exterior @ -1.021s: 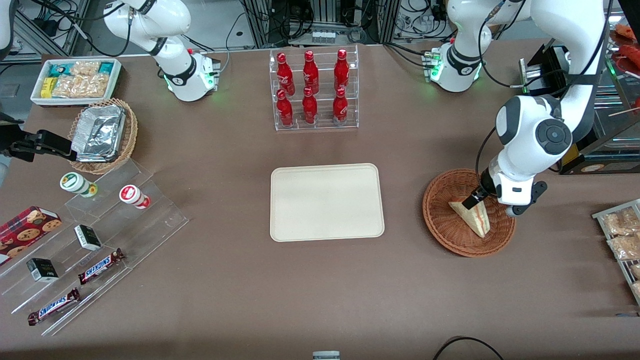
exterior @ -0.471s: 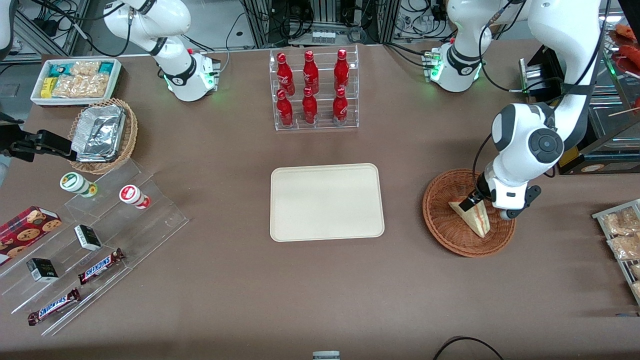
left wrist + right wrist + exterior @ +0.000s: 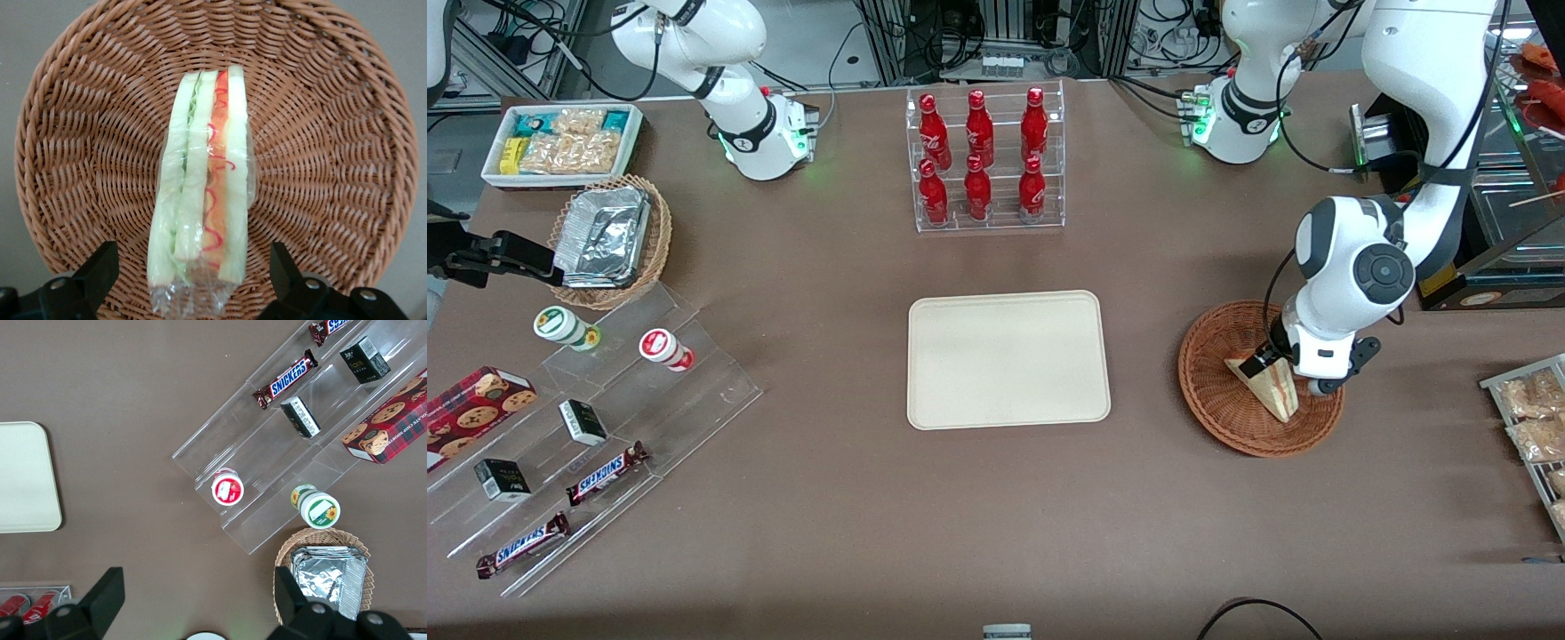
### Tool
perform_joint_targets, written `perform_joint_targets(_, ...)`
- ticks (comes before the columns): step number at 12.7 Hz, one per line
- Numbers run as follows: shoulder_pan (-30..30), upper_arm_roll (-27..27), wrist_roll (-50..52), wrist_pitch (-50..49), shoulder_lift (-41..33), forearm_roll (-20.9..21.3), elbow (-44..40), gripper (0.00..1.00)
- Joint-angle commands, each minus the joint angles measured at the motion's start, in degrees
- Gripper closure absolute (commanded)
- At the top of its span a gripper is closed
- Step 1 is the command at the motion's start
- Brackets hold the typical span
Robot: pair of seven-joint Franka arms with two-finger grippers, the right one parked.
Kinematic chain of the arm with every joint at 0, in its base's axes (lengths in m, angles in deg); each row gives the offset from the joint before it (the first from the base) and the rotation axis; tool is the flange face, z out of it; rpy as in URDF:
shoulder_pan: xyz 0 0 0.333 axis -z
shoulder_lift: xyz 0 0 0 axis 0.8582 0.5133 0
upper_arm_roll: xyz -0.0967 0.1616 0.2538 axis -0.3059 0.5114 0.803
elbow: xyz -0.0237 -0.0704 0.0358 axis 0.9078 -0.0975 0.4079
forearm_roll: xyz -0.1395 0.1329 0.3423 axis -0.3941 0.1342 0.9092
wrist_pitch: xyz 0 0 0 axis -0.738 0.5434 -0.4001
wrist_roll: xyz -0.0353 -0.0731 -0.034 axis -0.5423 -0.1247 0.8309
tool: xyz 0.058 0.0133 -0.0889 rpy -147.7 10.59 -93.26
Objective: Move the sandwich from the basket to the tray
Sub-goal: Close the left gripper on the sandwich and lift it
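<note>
The sandwich [image 3: 1269, 391], a clear-wrapped wedge of pale bread with red, orange and green filling [image 3: 203, 200], lies in the reddish-brown wicker basket [image 3: 1214, 382] toward the working arm's end of the table. My left gripper [image 3: 1280, 366] is above the basket [image 3: 320, 133], open, with one black finger on each side of the sandwich's wide end. The fingers [image 3: 100, 270] stand a little apart from the bread. The cream tray [image 3: 1008, 359] lies empty at mid-table, beside the basket; its corner shows in the right wrist view [image 3: 27, 480].
A clear rack of red bottles [image 3: 983, 160] stands farther from the camera than the tray. A bin of packets [image 3: 1529, 418] lies at the table edge beside the basket. Acrylic shelves with snacks [image 3: 596, 427] and a foil-filled lighter basket [image 3: 609, 240] lie toward the parked arm's end.
My left arm's wrist has shifted slightly toward the tray and lowered over the basket. The sandwich has not moved.
</note>
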Motion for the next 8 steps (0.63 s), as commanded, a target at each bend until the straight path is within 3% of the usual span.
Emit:
perform_joint_targets(1,0.0,0.1,0.7,0.6,1.2,1.2,-1.2,0.0)
perform_joint_targets(2,-0.2,0.2,0.7,0.6,1.3,1.2,-1.3,0.0)
perform_joint_targets(3,-0.2,0.2,0.7,0.6,1.3,1.2,-1.4,0.06)
perform_joint_targets(5,-0.3,0.2,1.0,0.4,1.6,1.2,-2.2,0.7)
perform_joint_targets(6,-0.4,0.2,1.2,0.4,1.6,1.2,-2.2,0.92)
perform_joint_targets(7,-0.4,0.2,1.2,0.4,1.6,1.2,-2.3,1.0)
perform_joint_targets(8,-0.4,0.2,1.3,0.4,1.6,1.1,-2.3,1.0)
